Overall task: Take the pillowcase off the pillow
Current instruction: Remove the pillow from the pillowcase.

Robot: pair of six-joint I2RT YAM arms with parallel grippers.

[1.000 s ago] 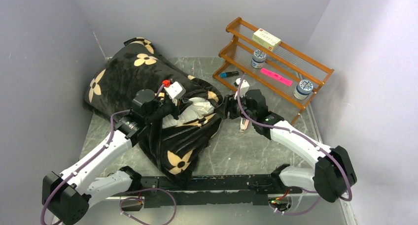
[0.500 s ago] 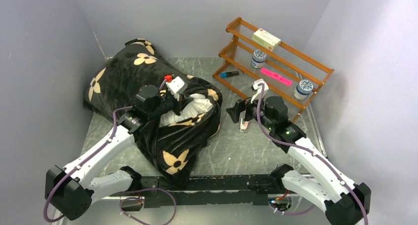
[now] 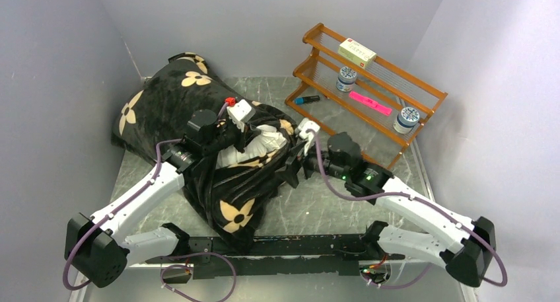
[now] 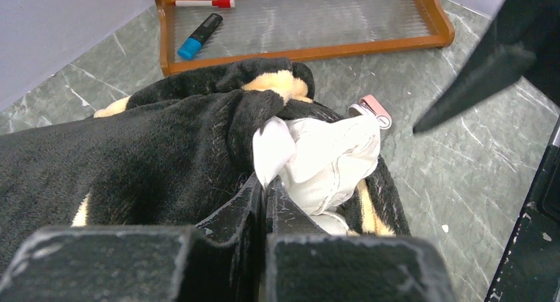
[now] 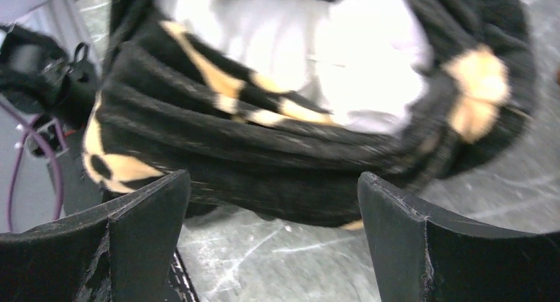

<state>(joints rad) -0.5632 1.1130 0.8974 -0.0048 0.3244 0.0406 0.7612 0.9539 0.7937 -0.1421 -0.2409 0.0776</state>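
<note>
The pillowcase (image 3: 172,104) is lying bunched over the left half of the worktop (image 3: 330,203), reaching from the far left corner towards the near edge, with its open mouth facing right. The left gripper (image 3: 254,138) is reaching across the black plush to that mouth, its jaws pressing fully together and pinching a fold of white cloth of the pillow (image 3: 267,142). The left wrist view is showing that cloth running down into the closed fingertips. The pillow is sitting mostly inside the cover, with only a crumpled white corner poking out near the middle of the worktop, ringed by plush. Just to its right, the right gripper (image 3: 294,171) is hovering at the mouth with its jaws spreading wide and gripping nothing. In its own view the fingers (image 5: 142,216) are framing the rim of the cover. Towards the far right corner a wooden rack (image 3: 396,67) is standing, carrying a box (image 3: 357,52), a jar (image 3: 346,78), a pink marker (image 3: 370,102) and a second jar (image 3: 406,119), with a blue marker (image 3: 307,99) lying on its lowest shelf.
</note>
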